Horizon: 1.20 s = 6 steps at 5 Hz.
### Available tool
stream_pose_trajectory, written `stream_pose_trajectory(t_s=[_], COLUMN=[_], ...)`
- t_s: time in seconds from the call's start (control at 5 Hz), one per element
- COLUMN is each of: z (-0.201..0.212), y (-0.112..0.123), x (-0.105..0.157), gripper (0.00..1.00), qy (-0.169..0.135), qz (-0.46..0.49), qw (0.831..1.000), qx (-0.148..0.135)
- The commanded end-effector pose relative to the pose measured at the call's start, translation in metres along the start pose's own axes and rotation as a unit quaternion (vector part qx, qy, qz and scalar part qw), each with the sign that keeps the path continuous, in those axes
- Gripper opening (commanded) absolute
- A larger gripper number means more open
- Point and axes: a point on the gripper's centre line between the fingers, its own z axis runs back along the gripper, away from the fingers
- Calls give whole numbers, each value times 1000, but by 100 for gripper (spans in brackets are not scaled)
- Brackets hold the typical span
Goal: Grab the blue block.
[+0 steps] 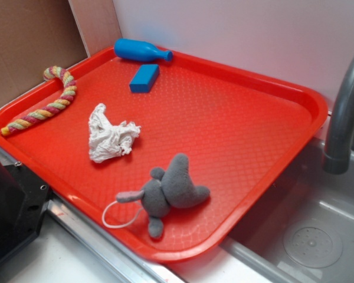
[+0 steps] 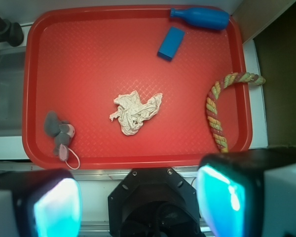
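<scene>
At the near edge of the wrist view the gripper (image 2: 140,202) sat over the worktop (image 2: 153,165) just short of the red tray (image 2: 89,49). Its jaws stood wide apart — one finger (image 2: 56,207) at lower left, the other at lower right — with nothing between them. A black robot base (image 1: 9,206) filled the lower left of the exterior view, beside the tray's near rim.

On the tray, nearest the gripper, a grey plush mouse (image 2: 58,133) lay close to the near rim, on the side towards the sink, its cord tail looping towards the rim. A crumpled white cloth (image 2: 135,112) lay around the tray's middle, apart from everything else. A multicoloured rope toy (image 2: 222,106) ran along the opposite side, its curved end hooking over the tray's rim.

The blue block (image 2: 171,43) lay flat on the tray floor towards the far corner, well away from the gripper and untouched. It was just short of the blue bottle (image 2: 201,17) — near it, not touching in the exterior view. The bottle lay on its side against the far rim, neck pointing towards the sink side.

Beyond the tray's sink side stood a grey faucet (image 1: 345,112) over a grey sink basin (image 1: 312,236). A pale wall (image 1: 236,29) rose behind the tray.
</scene>
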Motion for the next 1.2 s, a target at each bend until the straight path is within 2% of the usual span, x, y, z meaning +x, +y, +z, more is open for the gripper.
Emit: stream_pose_trajectory(t_s=[0.0, 0.2, 0.4, 0.6, 0.8, 1.0], z=[0, -49, -88, -112, -130, -161], y=[0, 35, 60, 69, 84, 91], x=[0, 26, 66, 112, 150, 171], gripper=[100, 100, 100, 100, 100, 100], qy=[0, 25, 3, -35, -63, -53], qz=[0, 70, 185, 242, 302, 316], qw=[1000, 996, 982, 969, 951, 947], qx=[0, 43, 27, 32, 18, 30])
